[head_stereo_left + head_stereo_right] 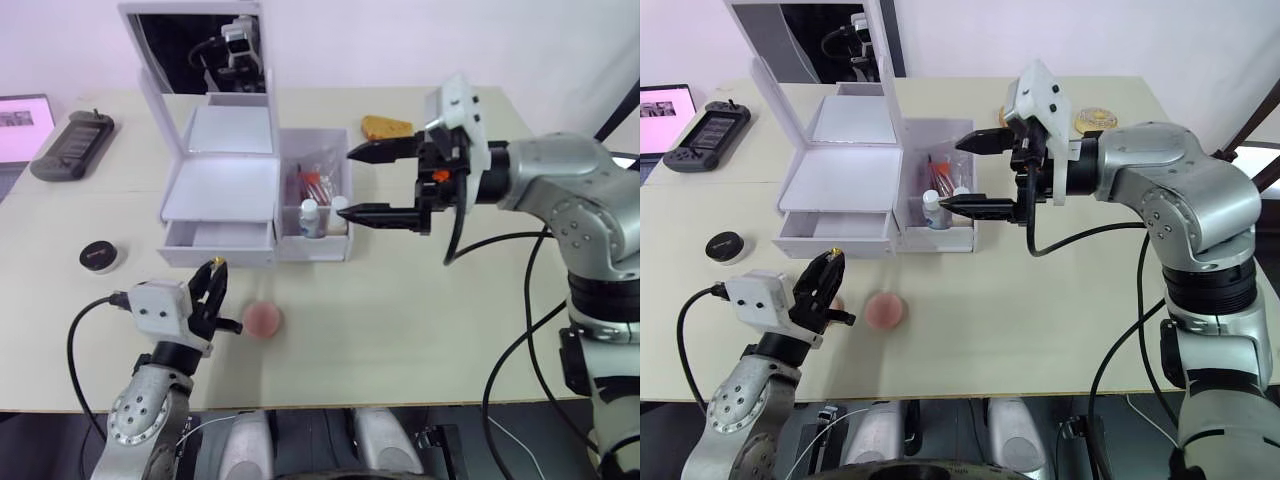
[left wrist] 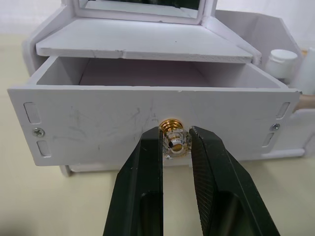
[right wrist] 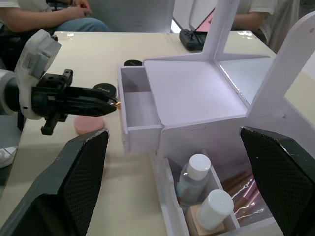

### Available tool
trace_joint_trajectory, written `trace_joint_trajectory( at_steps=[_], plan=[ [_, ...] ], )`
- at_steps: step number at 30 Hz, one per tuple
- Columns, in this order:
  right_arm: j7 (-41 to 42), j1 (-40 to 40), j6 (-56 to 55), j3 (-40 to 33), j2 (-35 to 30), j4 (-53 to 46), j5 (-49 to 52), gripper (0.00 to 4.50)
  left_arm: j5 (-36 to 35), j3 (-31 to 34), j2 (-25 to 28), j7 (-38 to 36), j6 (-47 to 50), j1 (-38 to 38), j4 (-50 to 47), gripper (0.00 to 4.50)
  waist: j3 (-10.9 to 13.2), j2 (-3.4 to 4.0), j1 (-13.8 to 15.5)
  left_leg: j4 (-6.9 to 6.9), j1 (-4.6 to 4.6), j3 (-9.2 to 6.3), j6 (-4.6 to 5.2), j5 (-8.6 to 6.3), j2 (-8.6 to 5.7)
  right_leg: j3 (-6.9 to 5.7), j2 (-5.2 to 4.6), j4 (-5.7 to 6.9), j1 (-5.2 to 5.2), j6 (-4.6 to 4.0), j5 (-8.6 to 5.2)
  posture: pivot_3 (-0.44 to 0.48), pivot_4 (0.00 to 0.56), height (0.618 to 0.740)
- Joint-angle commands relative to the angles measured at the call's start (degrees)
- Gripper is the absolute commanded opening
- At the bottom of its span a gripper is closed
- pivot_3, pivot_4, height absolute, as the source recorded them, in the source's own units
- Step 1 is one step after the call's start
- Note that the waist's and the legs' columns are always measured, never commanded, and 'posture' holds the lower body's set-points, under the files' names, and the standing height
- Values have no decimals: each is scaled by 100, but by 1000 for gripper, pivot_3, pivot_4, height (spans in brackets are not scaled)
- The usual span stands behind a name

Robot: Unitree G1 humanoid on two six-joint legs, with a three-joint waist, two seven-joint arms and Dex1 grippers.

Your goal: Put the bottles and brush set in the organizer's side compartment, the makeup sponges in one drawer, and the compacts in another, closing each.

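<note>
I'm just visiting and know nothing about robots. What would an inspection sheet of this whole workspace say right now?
Surface: beige table.
Job's things: white organizer with drawer pulled open and empty; bottles and brush set in side compartment; pink sponge and black compact on the table.
Clutter: game controller, laptop, yellow sponge.
Grippers: left gripper shut on drawer knob; right gripper open above the side compartment.
Cables: black cables along both arms.
Surroundings: two people beyond the table's left side.
</note>
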Motion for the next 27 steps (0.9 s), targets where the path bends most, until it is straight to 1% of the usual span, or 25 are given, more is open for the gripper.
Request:
trace_joint_trajectory(
  at_steps=[1,5,7,10,12,16,19,22,27],
  plan=[
    [87,-199,-111,-59,10,35,-3,4500,-122,62,29,-46,-122,296,-552,296,0,0,-15,-1,-1,2,3,-2,0,1,-1,-4,0,0,0,0,150,740],
    [131,-217,-120,-47,55,70,6,4500,-174,89,38,-47,-137,564,-722,296,0,0,-26,-1,-4,7,44,-25,0,3,-1,-12,-3,3,0,0,150,740],
    [149,-197,-130,-50,61,67,3,4500,-200,67,32,-54,-152,704,-806,296,0,0,-23,-3,-4,9,71,-42,0,3,-1,-14,-3,19,-1,0,150,740],
    [172,-178,-137,-41,83,62,3,4500,-320,16,45,-117,-147,899,-876,296,0,1,-13,-10,-5,10,89,-53,0,3,0,-17,-7,25,-5,0,150,740],
    [177,-188,-139,-33,105,67,-4,4500,-343,-29,88,-163,-106,890,-781,296,1,4,5,-10,-6,11,104,-61,0,3,0,-19,-8,22,-7,0,150,740],
    [190,-188,-157,-32,115,66,-22,4500,-472,-126,150,-246,-6,880,-705,296,2,6,6,-9,-5,14,105,-62,0,3,-1,-22,-8,7,-15,0,150,740],
    [216,-187,-175,-36,95,78,-31,4500,-492,-79,153,-275,-133,1059,-742,296,2,6,6,-8,-5,14,105,-62,0,3,0,-22,-8,7,-15,0,150,740],
    [235,-187,-191,-30,96,92,-36,4500,-524,44,120,-409,-463,1425,-701,296,2,5,16,-5,-5,14,105,-62,0,3,-1,-21,-7,7,-15,0,150,740],
    [267,-178,-238,-6,120,124,-53,4500,-401,184,11,-472,-979,1827,-484,296,2,5,12,15,-4,14,102,-60,0,2,-3,-17,-1,-10,-21,0,150,740]
  ],
)
